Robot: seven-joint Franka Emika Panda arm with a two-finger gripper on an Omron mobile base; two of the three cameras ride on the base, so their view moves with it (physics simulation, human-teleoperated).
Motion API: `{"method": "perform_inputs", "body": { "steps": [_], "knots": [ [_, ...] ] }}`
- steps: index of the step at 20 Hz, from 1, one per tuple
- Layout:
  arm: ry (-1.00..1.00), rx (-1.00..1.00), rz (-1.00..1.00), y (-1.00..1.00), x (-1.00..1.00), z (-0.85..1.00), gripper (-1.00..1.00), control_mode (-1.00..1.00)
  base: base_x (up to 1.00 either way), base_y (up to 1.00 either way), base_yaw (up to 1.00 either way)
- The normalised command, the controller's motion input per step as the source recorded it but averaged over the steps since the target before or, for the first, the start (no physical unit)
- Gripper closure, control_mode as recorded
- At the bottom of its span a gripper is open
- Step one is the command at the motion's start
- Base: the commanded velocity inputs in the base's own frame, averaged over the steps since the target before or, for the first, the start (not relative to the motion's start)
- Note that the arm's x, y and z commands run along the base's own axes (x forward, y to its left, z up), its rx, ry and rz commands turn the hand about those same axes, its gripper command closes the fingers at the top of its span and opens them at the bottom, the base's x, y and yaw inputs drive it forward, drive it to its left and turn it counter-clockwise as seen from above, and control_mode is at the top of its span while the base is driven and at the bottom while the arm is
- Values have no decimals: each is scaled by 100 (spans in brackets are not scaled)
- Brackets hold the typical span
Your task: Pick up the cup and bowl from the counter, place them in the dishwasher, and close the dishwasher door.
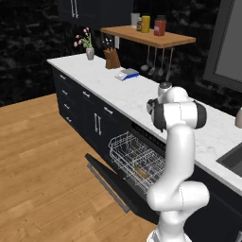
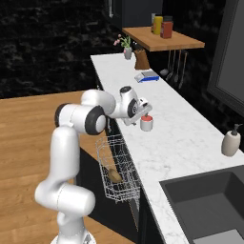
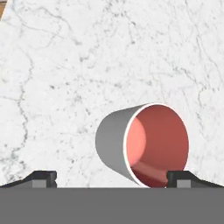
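While standing on the counter (image 2: 186,138), the white cup (image 2: 146,123) shows its red inside.

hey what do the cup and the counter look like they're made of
The cup: smooth matte white outside with a glossy red inside, so probably ceramic or plastic. The counter: white with grey veins, looks like polished marble. Everything is rendered, so this is a guess.

one cup (image 2: 147,123) on the counter (image 2: 190,138) | one bowl (image 2: 114,176) in one white wire rack (image 2: 116,171) | one soap-pump bottle (image 2: 232,141) | one knife block (image 1: 112,58) | one flower vase (image 1: 90,53) | three jars (image 1: 146,23) on one wooden shelf (image 1: 163,39) | one sink (image 2: 214,200)
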Motion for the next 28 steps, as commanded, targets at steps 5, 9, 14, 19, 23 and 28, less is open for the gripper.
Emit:
{"method": "perform_inputs", "body": {
  "steps": [5,9,14,19,23,28],
  "knots": [
    [-2,0,0,-3,26,-13,-100,-100,0,0,0],
    [-2,0,0,0,10,-18,-100,-100,0,0,0],
    [-2,0,0,0,10,-19,-100,-100,0,0,0],
    [-3,0,0,-3,2,-12,100,-100,0,0,0],
    [-1,0,0,-7,10,-15,100,-100,0,0,0],
    [-2,0,0,-4,4,-11,100,-100,0,0,0]
  ]
}}
